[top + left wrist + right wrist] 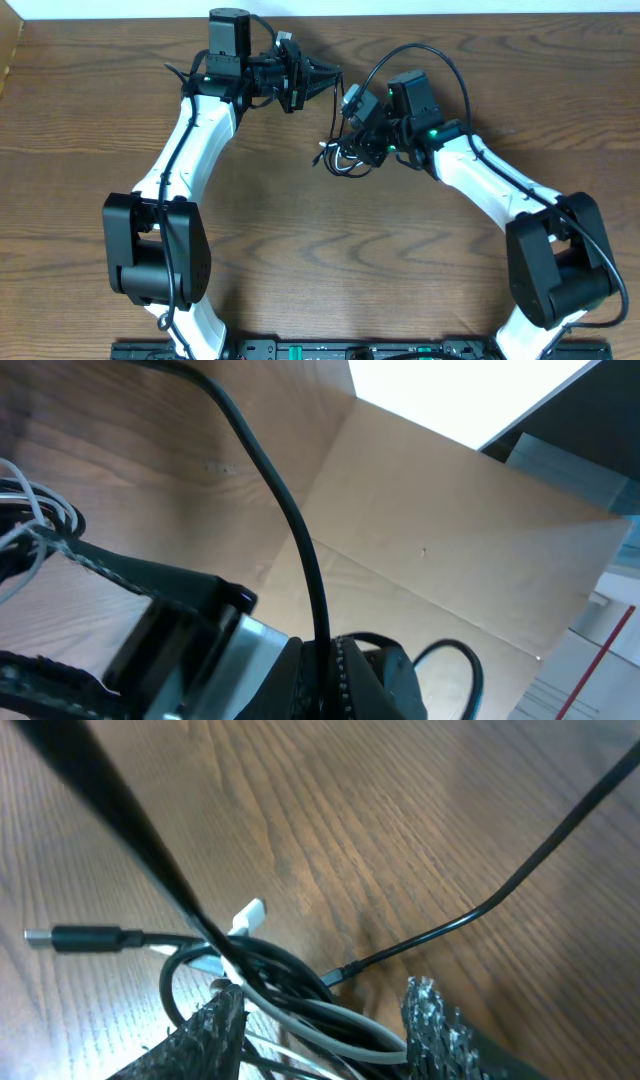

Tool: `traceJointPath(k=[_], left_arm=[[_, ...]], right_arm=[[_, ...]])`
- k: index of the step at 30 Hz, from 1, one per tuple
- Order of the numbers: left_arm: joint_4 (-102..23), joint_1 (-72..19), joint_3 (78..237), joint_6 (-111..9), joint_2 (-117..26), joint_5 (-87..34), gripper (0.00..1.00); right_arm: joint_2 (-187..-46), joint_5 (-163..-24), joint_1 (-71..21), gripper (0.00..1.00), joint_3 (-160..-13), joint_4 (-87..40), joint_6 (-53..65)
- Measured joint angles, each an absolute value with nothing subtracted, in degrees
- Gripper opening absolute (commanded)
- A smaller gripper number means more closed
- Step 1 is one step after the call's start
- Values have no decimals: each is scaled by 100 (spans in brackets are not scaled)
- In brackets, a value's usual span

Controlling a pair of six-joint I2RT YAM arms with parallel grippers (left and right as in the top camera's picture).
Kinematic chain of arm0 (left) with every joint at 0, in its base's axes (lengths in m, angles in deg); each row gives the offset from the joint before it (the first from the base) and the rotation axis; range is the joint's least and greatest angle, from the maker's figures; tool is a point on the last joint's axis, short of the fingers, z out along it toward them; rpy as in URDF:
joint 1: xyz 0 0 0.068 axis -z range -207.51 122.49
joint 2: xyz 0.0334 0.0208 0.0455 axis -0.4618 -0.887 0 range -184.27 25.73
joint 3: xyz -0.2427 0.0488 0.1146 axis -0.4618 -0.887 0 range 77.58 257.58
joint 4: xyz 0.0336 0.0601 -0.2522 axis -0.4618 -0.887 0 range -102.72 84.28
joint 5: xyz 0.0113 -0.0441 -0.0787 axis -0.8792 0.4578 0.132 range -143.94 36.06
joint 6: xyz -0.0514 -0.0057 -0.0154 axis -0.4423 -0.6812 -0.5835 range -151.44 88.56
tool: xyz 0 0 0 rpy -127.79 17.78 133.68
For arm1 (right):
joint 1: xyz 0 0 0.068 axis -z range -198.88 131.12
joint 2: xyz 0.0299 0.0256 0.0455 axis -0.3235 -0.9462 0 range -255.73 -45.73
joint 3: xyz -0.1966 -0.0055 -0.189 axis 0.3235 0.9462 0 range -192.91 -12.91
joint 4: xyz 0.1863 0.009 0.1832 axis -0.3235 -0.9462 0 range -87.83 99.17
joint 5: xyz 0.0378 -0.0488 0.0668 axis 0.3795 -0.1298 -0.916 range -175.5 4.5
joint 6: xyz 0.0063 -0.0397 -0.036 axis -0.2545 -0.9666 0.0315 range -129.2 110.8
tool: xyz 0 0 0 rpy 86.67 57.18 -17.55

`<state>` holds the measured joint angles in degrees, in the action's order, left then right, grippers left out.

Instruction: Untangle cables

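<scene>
Cables are seen hanging bunched in the air at the right claw (325, 1005), whose fingers (215, 1030) are spread on either side of the bunch with nothing gripped. Between them the black cable (275, 965) is coiled together with the white cable (345, 1032). A black plug (85, 937) sticks out to one side of the claw, and a white plug (250, 913) is poked up just ahead of the coil. The left claw (333, 72) is clenched, well apart from the bunch. A black cable is seen by its fingertips, but whether it is pinched cannot be told.
</scene>
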<state>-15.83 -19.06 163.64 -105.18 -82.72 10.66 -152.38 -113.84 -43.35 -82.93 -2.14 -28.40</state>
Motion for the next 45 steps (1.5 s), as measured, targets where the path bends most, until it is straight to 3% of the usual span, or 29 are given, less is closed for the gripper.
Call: traceJointPath(k=[3,6,9,12,18,34,45], left_arm=[[-1583,-1906,16364,-10518,-8269,1068,7],[-1583,-1906,16364,-10518,-8269,1070,8],[-1583,-1906,16364,-10518,-8269,1070,7],[-1583,-1906,16364,-10516,-8269,1070,8],[-1583,-1906,16364,-10494,-8269,1070,7],[-1651,-1906,16364,-10041,-8269,349,8],[-3336,-1910,16364,-9300,-8269,-1321,8]], right_arm=[[-15353,-11473,-4335,41,-8293,-166,-2921],[-15454,-11569,-4335,30,-8293,-166,-2991],[-15502,-11618,-4335,12,-8293,-160,-3017],[-15502,-11694,-4335,6,-8293,-112,-2964],[-15502,-11919,-4328,1,-8293,-77,-2774],[-14947,-12741,-3690,1,-8291,-826,-1839],[-14466,-12874,-3277,1,-8291,-1436,-1620]])
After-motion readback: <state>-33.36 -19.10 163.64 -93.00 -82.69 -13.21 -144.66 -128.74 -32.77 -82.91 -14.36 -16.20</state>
